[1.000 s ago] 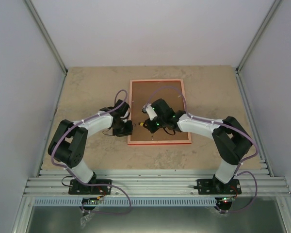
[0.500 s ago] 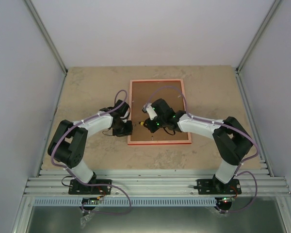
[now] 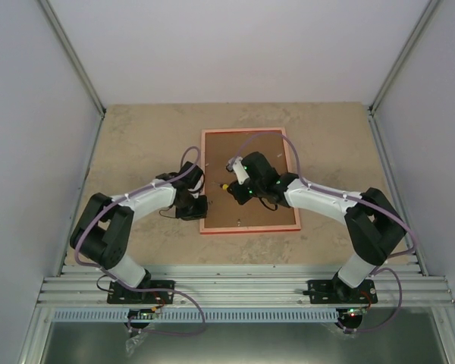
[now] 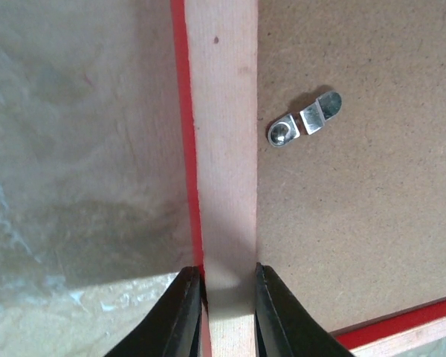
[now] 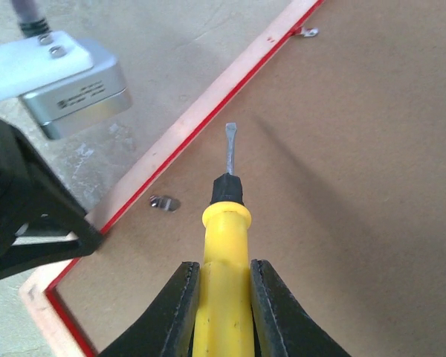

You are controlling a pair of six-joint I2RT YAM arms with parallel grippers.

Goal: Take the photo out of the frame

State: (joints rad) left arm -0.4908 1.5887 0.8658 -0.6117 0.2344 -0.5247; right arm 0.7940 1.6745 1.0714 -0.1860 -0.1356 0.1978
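Our left pincer [image 4: 221,286] is clenched across the pinkish left rail of the frame [image 4: 219,111], near its near left corner. One finger sits on the red outer edge and the other on the inner side, against the brown backing board [image 4: 357,223]. Just beyond, a small metal clip [image 4: 305,119] lies on the board with its tab pointing away from the rail. We cannot tell whether it locks anything.

Our right pincer [image 5: 224,290] grasps the yellow handle of a screwdriver [image 5: 224,223]. Its flat blade points across the board toward the left rail, and it is apart from the nearest clip.

The frame lies back-up on the counter [image 4: 74,149]. The photo is not visible, and we judge it sits under the board, face down.

The frame looks stiff and light, so it would likely slide on the counter, which makes the left grip on the rail useful as an anchor. The board should be rigid enough to lever up at an edge. The photo is thin paper: limp, easily creased, and easily scratched by the blade. We would take it lightly by a corner or edge once the board is off, and never pry against it.
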